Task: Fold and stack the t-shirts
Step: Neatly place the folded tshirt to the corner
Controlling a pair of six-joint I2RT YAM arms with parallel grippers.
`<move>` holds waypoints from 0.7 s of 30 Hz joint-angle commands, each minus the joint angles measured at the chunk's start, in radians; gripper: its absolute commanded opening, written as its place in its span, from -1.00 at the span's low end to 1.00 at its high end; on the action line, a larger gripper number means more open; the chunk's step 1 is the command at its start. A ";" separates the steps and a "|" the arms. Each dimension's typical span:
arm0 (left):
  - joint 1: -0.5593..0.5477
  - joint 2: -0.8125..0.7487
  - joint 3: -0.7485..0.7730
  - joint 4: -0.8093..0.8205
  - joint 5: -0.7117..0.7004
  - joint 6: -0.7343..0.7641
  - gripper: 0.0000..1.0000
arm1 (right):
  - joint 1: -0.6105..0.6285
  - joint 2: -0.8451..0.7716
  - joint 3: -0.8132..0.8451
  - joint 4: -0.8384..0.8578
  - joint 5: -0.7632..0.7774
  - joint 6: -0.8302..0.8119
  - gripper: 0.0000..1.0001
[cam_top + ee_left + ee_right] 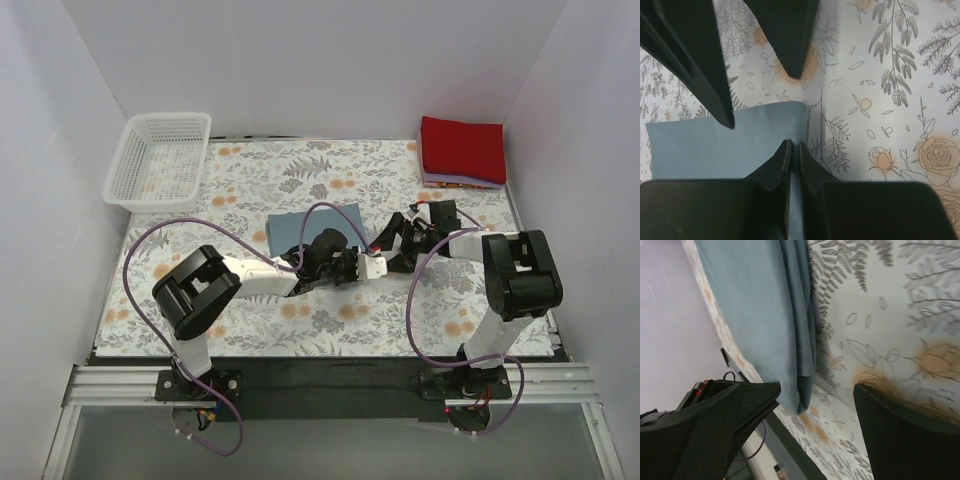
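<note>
Left wrist: left gripper (793, 145) nearly closed at slate-blue cloth t-shirt (700, 150) edge, hold unconfirmed; right gripper (816, 387) held wide open, empty. Folding judged underway; corner grasp called for next.

**Task garments.** Slate-blue t-shirt (298, 226) – plain soft cloth, folded to a flat rectangle – lies at the centre of the floral tablecloth (300, 170). Its right edge (802, 340) shows stacked layers, and one corner (797, 107) is square. Red t-shirt (462, 148) – a neat folded square at the far-right corner – rests atop a thin lavender-pink t-shirt (445, 181), of which only the near edge shows.
</note>
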 commanded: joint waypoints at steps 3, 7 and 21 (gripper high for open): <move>0.020 -0.094 0.049 -0.017 0.083 -0.071 -1.00 | 0.065 0.063 0.055 0.079 -0.056 0.072 0.95; 0.023 -0.105 0.046 -0.018 0.100 -0.077 -1.00 | 0.107 0.105 0.078 0.119 -0.038 0.127 0.94; 0.032 -0.131 0.046 -0.023 0.118 -0.111 -1.00 | 0.176 0.306 0.208 0.216 0.100 0.219 0.45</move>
